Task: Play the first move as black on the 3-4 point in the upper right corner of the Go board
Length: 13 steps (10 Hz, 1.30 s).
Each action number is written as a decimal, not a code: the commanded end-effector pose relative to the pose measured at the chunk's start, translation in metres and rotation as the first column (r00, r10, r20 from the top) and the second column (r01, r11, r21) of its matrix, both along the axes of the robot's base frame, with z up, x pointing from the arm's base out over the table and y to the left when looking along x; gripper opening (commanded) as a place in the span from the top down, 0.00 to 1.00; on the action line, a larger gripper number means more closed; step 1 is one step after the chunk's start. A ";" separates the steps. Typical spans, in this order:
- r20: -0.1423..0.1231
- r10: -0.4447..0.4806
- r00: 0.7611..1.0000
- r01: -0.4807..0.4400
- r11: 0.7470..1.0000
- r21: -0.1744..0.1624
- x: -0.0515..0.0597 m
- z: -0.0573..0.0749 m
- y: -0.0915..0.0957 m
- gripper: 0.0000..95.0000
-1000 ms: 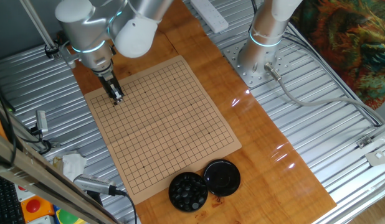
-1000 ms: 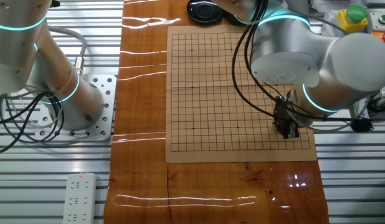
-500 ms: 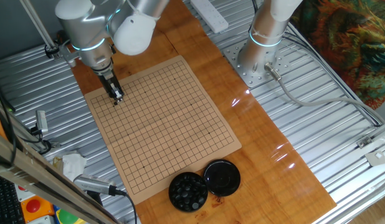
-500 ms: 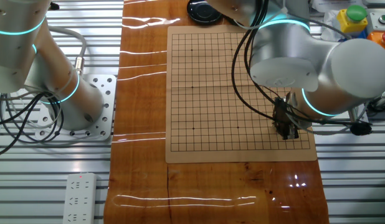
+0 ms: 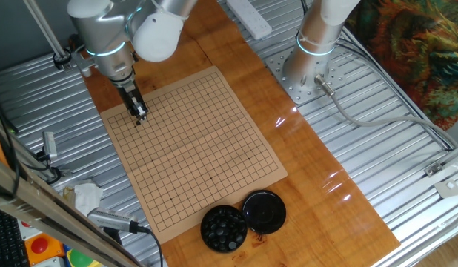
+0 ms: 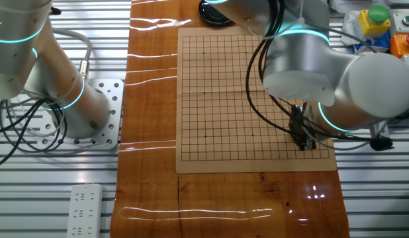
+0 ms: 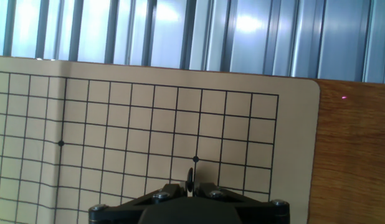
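Observation:
My gripper (image 5: 140, 116) stands close over the tan Go board (image 5: 192, 148) near its far left corner in one fixed view. In the other fixed view the gripper (image 6: 305, 141) is over the board's (image 6: 244, 92) near right corner. In the hand view the jaws are shut on the black stone (image 7: 190, 180), which shows edge-on as a thin dark disc between the fingertips. It hangs just short of a star point (image 7: 195, 159) near the board's (image 7: 149, 124) corner. I cannot tell whether the stone touches the board.
A round black bowl (image 5: 224, 228) of black stones and its flat black lid (image 5: 264, 211) sit past the board's near end. A second robot arm's base (image 5: 309, 70) stands beside the wooden tabletop (image 5: 318, 170). A power strip (image 6: 85, 210) lies on the metal slats.
The gripper stays over the same corner of the board. The arm's upper body has shifted slightly; the jaws remain shut on the stone.

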State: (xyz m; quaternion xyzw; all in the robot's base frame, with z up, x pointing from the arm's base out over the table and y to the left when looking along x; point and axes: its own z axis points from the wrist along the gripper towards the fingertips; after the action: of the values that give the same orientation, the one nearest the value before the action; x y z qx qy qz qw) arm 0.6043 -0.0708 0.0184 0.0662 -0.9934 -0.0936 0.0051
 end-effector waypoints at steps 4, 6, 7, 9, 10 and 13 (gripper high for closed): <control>0.002 0.006 1.000 -0.006 0.999 0.044 0.000 0.000 0.002 1.00; 0.002 0.015 1.000 -0.015 0.998 0.057 0.000 0.000 0.001 1.00; 0.003 0.019 1.000 -0.019 0.997 0.068 -0.001 -0.001 0.001 1.00; 0.008 0.027 1.000 -0.027 0.996 0.081 -0.002 -0.002 0.000 1.00; 0.008 0.030 1.000 -0.031 0.996 0.084 -0.003 -0.002 0.000 1.00; 0.010 0.033 0.999 -0.034 0.994 0.104 -0.003 -0.003 0.000 1.00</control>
State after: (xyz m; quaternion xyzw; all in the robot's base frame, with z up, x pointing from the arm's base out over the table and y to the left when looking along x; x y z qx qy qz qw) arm 0.6022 -0.0708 0.0159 0.0844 -0.9857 -0.1461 -0.0002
